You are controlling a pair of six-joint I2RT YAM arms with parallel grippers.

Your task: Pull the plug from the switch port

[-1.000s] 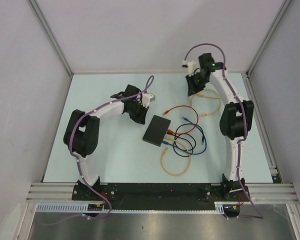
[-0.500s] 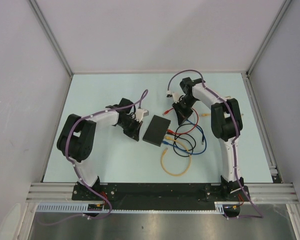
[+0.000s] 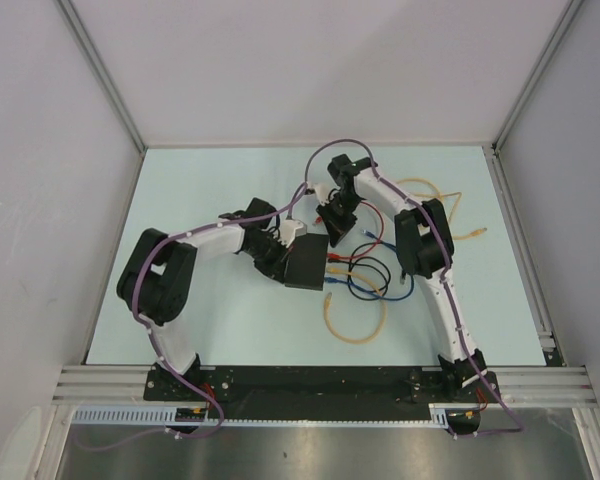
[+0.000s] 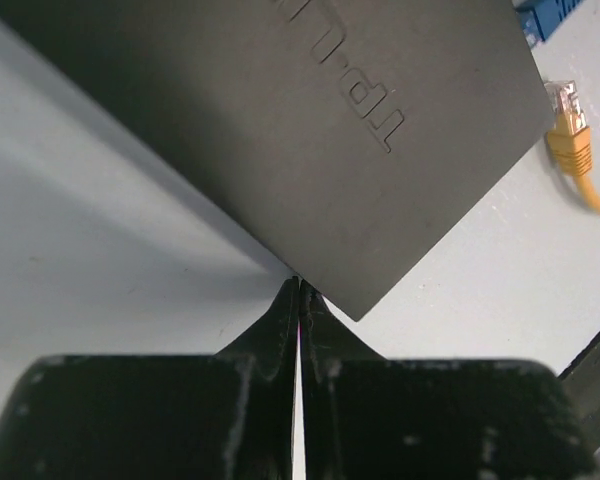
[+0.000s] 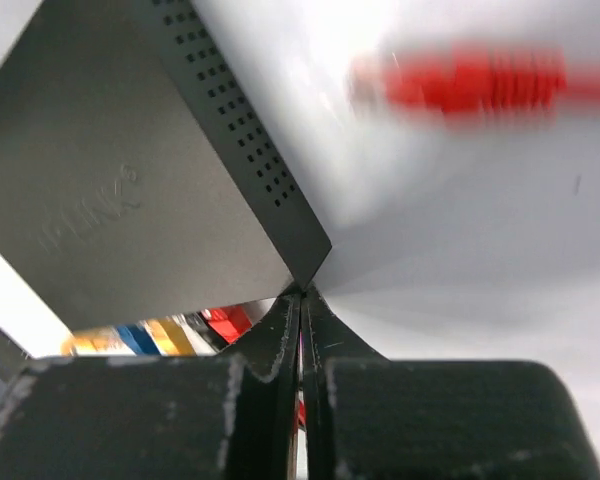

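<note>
Left gripper (image 4: pixel 298 290): my fingers are pressed together on nothing. Their joined tips sit against the left edge of the switch, close to one corner, and appear to touch it.

Flat matte-black rectangular plastic switch (image 3: pixel 305 263): it lies flat near the middle of the pale blue-green table (image 3: pixel 210 330), between my two grippers, with its port side facing right. I judge it light, rigid and smooth-bottomed, so it is likely to slide unless braced.

Small hard plastic plugs (image 3: pixel 332 270), red, blue and yellow: they are seated in a row along the port side. I cannot tell which one is meant. I judge the plug body, latch squeezed, to be the place to take hold. The cord is soft and would only stretch.

Right gripper (image 5: pixel 302 300): my fingers are likewise closed and empty, their tips at the switch's far corner beside the perforated side wall.

Obstructions: a thin red cable (image 5: pixel 460 80), a black cable (image 3: pixel 375 270) and a blue cable (image 3: pixel 365 292) loop over one another just right of the ports, crowding any approach. A cream cable (image 3: pixel 352 325) coils nearer my bases. A loose orange cable (image 3: pixel 430 195) lies well apart, far right.
</note>
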